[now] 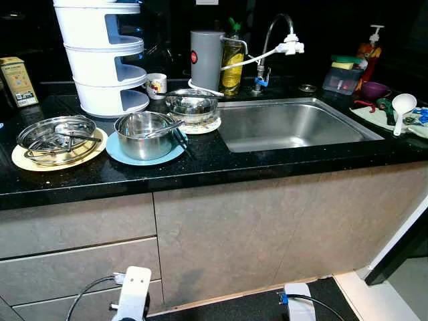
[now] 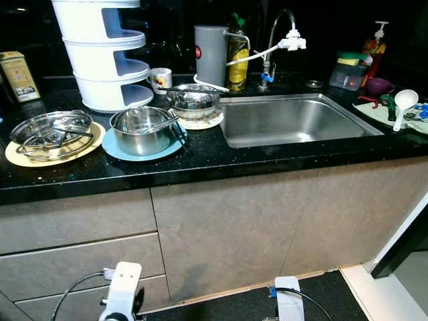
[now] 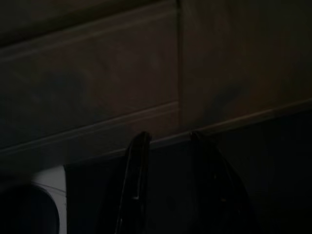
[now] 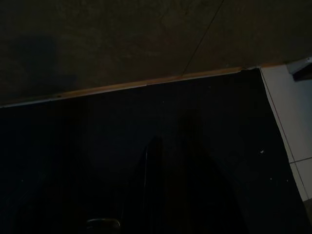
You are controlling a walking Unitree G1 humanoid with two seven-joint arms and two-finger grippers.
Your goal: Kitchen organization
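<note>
On the black counter (image 1: 200, 164) a steel dish (image 1: 57, 134) rests on a yellow plate. Beside it a steel pot (image 1: 144, 134) with a utensil inside stands on a blue plate (image 1: 114, 152). Behind that a steel bowl (image 1: 192, 103) sits on a patterned plate next to the bare steel sink (image 1: 294, 124). A white tiered rack (image 1: 100, 60) rises at the back left. Both arms hang low before the cabinet (image 1: 221, 234). My left gripper (image 3: 169, 136) is open, pointing at the cabinet base. My right gripper (image 4: 168, 146) is a dark shape over the floor.
Along the back stand a mug (image 1: 156, 85), a grey canister (image 1: 206, 59), an oil bottle (image 1: 232, 63) and the faucet (image 1: 274, 40). Right of the sink lie a white ladle (image 1: 401, 107), a purple bowl (image 1: 374, 89) and a plastic box (image 1: 342, 77). A tin (image 1: 18, 81) stands far left.
</note>
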